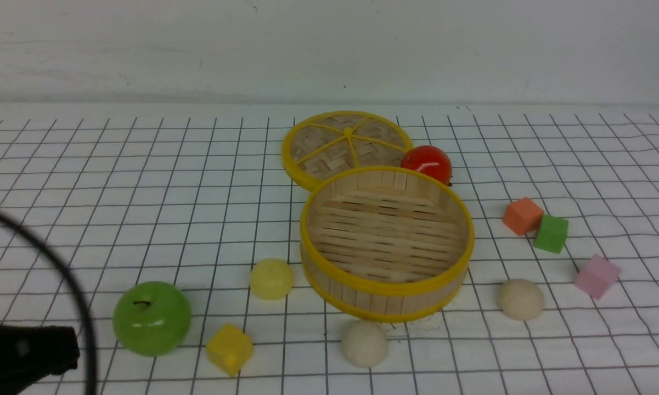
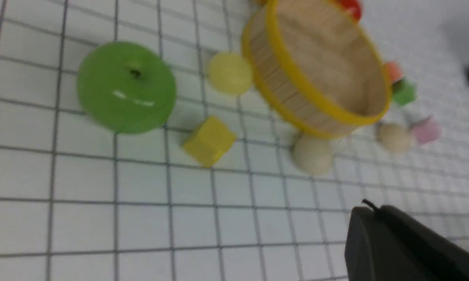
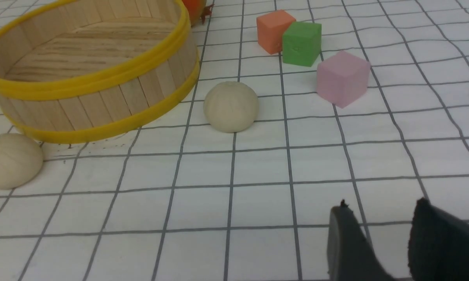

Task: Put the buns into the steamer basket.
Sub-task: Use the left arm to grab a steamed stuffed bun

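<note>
The steamer basket stands empty mid-table, round bamboo with yellow rims. Three buns lie on the cloth around it: a pale yellow one at its left, a cream one touching its front wall, and another cream one at its right. My left gripper is shut on nothing and hovers over bare cloth, short of the front bun. My right gripper is open and empty, some way from the right bun. It does not show in the front view.
A green apple and a yellow cube sit front left. The woven lid and a red fruit lie behind the basket. Orange, green and pink cubes stand right. A black cable arcs at left.
</note>
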Tool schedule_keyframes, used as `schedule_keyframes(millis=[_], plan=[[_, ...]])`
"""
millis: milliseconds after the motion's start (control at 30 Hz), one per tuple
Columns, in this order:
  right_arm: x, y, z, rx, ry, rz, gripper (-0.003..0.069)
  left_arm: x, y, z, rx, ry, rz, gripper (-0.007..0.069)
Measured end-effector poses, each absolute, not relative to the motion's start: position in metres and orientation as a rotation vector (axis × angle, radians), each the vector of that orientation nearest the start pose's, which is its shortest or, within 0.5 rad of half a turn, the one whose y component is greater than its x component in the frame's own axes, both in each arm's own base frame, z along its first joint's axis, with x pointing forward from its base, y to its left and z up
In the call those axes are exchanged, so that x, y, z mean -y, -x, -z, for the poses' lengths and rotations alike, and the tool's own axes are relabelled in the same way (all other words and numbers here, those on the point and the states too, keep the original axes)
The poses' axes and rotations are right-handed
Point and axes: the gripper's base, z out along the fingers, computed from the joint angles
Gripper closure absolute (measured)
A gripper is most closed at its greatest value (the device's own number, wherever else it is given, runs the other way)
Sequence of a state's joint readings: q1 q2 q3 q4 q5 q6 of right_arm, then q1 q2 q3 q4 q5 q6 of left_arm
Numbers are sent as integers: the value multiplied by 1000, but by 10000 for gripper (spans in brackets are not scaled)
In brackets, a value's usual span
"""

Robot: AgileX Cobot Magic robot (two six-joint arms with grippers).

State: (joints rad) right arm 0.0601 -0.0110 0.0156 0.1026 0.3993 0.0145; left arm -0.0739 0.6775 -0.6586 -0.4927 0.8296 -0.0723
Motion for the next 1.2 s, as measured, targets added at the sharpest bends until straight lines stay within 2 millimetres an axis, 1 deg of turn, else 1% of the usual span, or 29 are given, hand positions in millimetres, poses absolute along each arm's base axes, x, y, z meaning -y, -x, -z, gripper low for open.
schedule_keyframes(millis=[33,67,133,167,200,233,267,333,367,400,433,467,500,533,567,633,667,700,733,767,833,867,900,933,967,1000,1100,1133,1200], plan=[[-7,-51,-173,-1888,-19,-153,420,41,-129,-313,-2346,184,628,638],[-7,-51,-173,-1888,-19,-153,420,41,-132,-314,-2350,171,619,638],[-7,-51,-173,-1888,-19,-153,420,42,-165,-306,-2428,125,566,638],[-7,-51,-173,-1888,-19,-153,420,43,-184,-298,-2478,116,554,638],[-7,-51,-173,-1888,-19,-153,420,43,-187,-297,-2482,115,554,638],[-7,-51,-173,-1888,-19,-153,420,48,-204,-293,-2519,79,559,638],[-7,-51,-173,-1888,-19,-153,420,54,-214,-291,-2543,36,563,638],[-7,-51,-173,-1888,-19,-153,420,73,-225,-287,-2580,-67,577,638],[-7,-51,-173,-1888,-19,-153,420,85,-230,-287,-2593,-141,575,638],[-7,-51,-173,-1888,-19,-153,420,103,-235,-286,-2613,-231,560,638],[-7,-51,-173,-1888,-19,-153,420,113,-238,-287,-2622,-263,548,638],[-7,-51,-173,-1888,-19,-153,420,115,-238,-285,-2630,-281,540,638],[-7,-51,-173,-1888,-19,-153,420,131,-245,-281,-2654,-333,491,638],[-7,-51,-173,-1888,-19,-153,420,139,-253,-278,-2669,-355,442,638],[-7,-51,-173,-1888,-19,-153,420,141,-253,-277,-2670,-365,435,638],[-7,-51,-173,-1888,-19,-153,420,153,-273,-268,-2691,-384,351,638],[-7,-51,-173,-1888,-19,-153,420,154,-275,-267,-2691,-388,339,638],[-7,-51,-173,-1888,-19,-153,420,159,-289,-263,-2693,-399,303,638],[-7,-51,-173,-1888,-19,-153,420,160,-292,-259,-2700,-405,291,638],[-7,-51,-173,-1888,-19,-153,420,165,-303,-252,-2710,-420,265,635],[-7,-51,-173,-1888,-19,-153,420,173,-322,-247,-2701,-444,239,595],[-7,-51,-173,-1888,-19,-153,420,175,-326,-242,-2706,-449,231,580],[-7,-51,-173,-1888,-19,-153,420,179,-334,-241,-2701,-451,227,547],[-7,-51,-173,-1888,-19,-153,420,180,-337,-238,-2705,-454,223,534],[-7,-51,-173,-1888,-19,-153,420,182,-341,-234,-2708,-456,219,509],[-7,-51,-173,-1888,-19,-153,420,185,-348,-232,-2705,-460,212,459],[-7,-51,-173,-1888,-19,-153,420,188,-354,-226,-2710,-467,200,407],[-7,-51,-173,-1888,-19,-153,420,189,-358,-220,-2715,-479,180,376],[-7,-51,-173,-1888,-19,-153,420,190,-361,-214,-2720,-489,165,360]])
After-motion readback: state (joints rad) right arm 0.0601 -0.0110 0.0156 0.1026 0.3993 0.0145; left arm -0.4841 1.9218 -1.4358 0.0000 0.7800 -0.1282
